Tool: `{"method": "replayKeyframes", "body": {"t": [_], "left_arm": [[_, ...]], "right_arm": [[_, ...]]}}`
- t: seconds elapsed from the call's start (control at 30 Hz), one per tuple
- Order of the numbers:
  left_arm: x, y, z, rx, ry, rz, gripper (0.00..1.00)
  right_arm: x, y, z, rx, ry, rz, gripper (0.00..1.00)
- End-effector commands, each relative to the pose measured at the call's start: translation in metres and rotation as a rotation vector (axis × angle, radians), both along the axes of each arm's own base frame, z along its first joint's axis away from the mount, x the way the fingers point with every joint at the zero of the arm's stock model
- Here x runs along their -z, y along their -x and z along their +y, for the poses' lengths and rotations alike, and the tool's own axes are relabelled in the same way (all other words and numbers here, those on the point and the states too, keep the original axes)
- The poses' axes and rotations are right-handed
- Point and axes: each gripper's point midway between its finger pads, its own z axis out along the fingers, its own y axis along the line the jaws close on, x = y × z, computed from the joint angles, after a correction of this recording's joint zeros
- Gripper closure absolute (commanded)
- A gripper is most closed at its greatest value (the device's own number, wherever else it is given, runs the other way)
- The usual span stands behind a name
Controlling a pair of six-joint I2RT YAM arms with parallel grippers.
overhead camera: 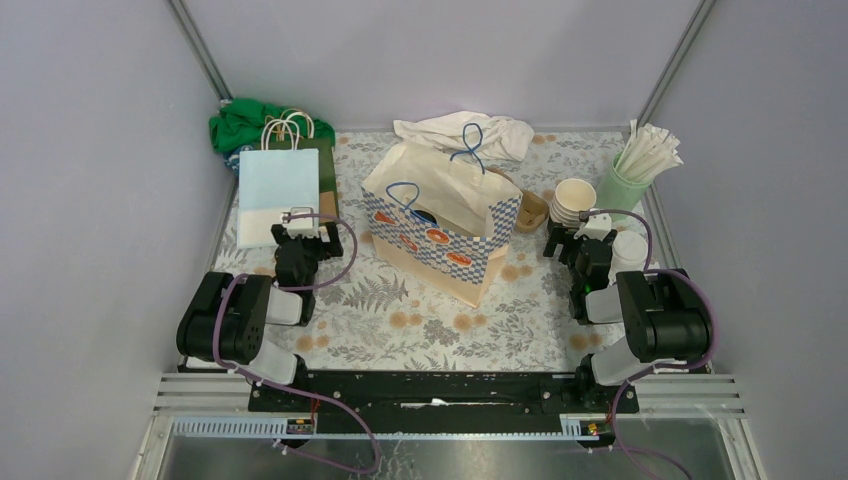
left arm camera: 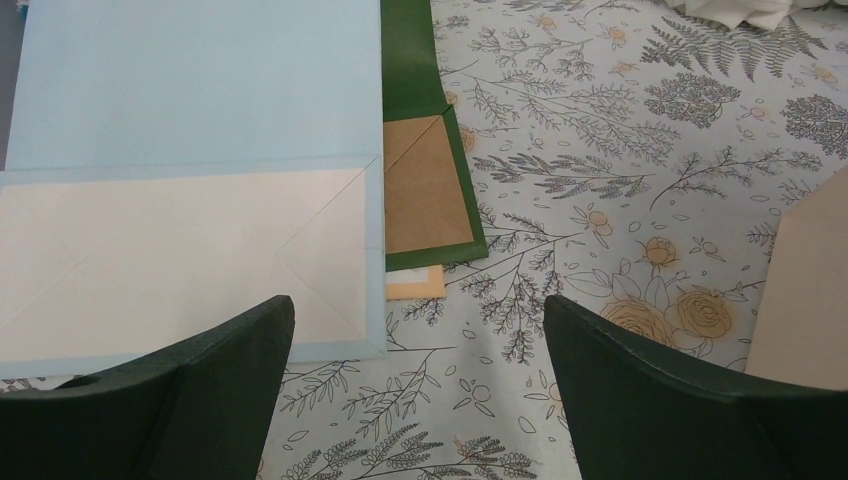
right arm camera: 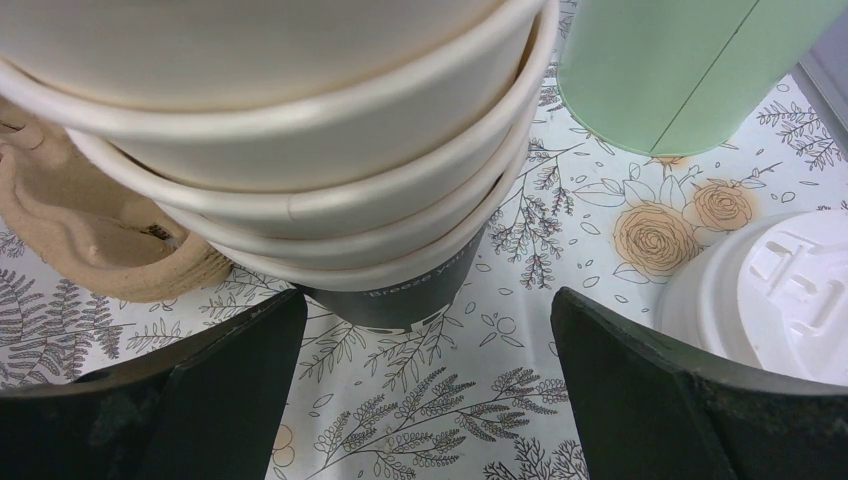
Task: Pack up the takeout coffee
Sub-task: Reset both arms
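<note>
Our right gripper (overhead camera: pixel 577 234), wide open and empty, sits just in front of the upright stack of cups (right arm camera: pixel 300 150); our left gripper (left arm camera: pixel 420 315) is far from the stack.

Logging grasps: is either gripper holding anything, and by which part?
Nothing is held: left gripper open by the light blue bag, right gripper open facing the cup stack, not gripping it.
</note>
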Motion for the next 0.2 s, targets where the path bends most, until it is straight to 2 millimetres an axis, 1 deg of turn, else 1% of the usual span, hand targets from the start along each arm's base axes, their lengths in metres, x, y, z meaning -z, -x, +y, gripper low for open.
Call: {"method": "replayKeyframes", "body": {"t": [0.0, 0.17], "left_arm": [[-0.0176, -0.0076, 0.0001, 0.001, 0.001, -0.066, 0.01], [-0.0159, -0.0108, 0.0023, 0.019, 0.021, -0.051, 0.01]], "right_arm": [[-0.0155, -0.0102, -0.0057, 0.031, 0.0, -0.059, 0.0], [-0.016, -0.0105, -0.0059, 0.032, 0.0, -0.061, 0.0]]}}
